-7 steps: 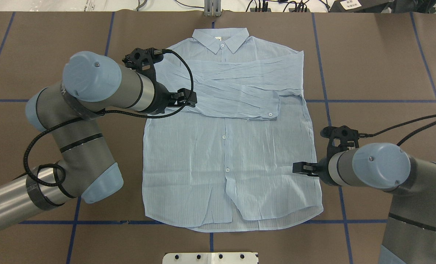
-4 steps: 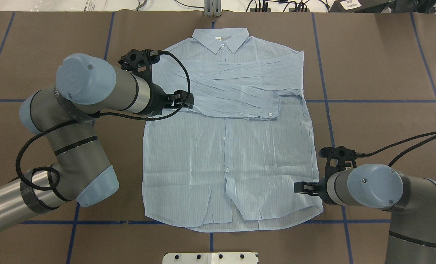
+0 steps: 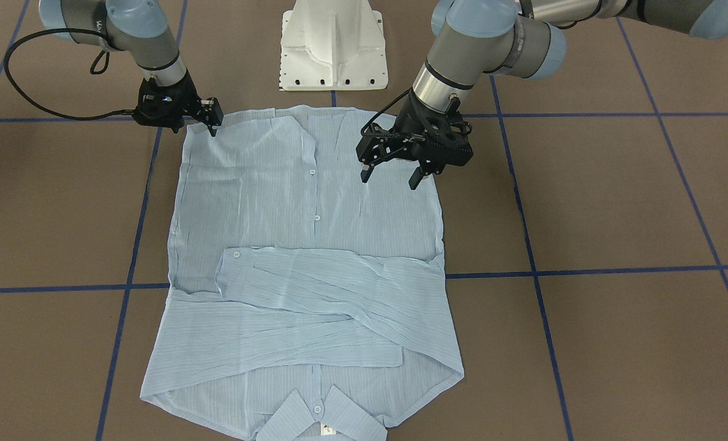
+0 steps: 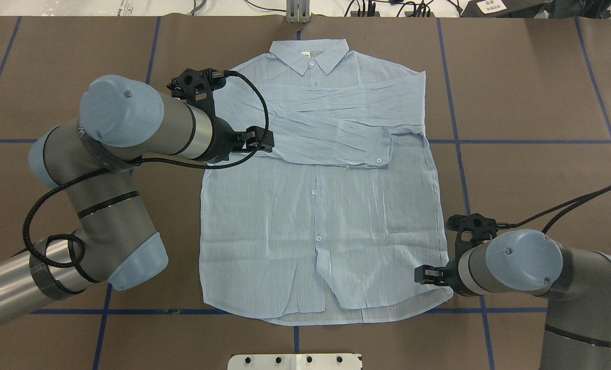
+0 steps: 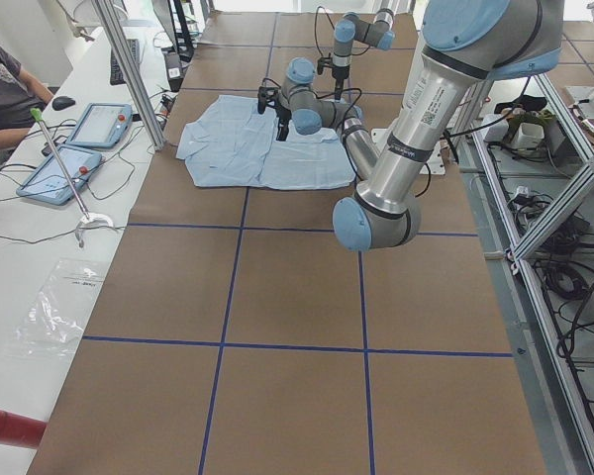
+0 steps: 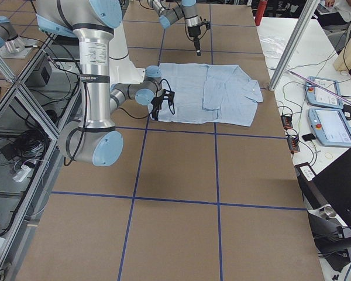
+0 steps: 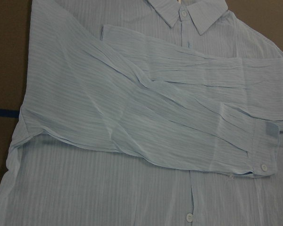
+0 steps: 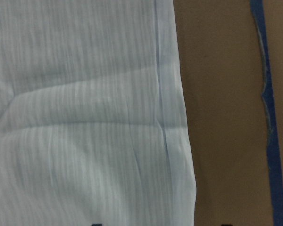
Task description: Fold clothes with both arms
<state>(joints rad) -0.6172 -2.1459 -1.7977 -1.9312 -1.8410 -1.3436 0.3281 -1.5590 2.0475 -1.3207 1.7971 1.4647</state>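
The pale-blue striped shirt (image 4: 315,221) lies flat on the brown table, front up, collar at the far side. Both sleeves are folded across the chest, with a buttoned cuff (image 4: 380,154) on top. My left gripper (image 4: 266,140) hangs open and empty above the shirt's left side by the folded sleeves; the front view (image 3: 388,179) shows its jaws spread. My right gripper (image 4: 421,276) is low at the shirt's right edge near the hem corner (image 3: 212,125). The right wrist view shows that edge (image 8: 179,141) between two dark fingertips set wide apart.
The white pedestal base (image 3: 333,43) stands just behind the hem. Blue tape lines (image 4: 459,154) cross the brown cover (image 4: 531,92). Bare table surrounds the shirt. Tablets (image 5: 79,148) and an operator sit beyond the far table edge.
My right gripper has moved back along the shirt's right edge toward the hem corner. My left arm shifted slightly left, then held still. The shirt has not moved.
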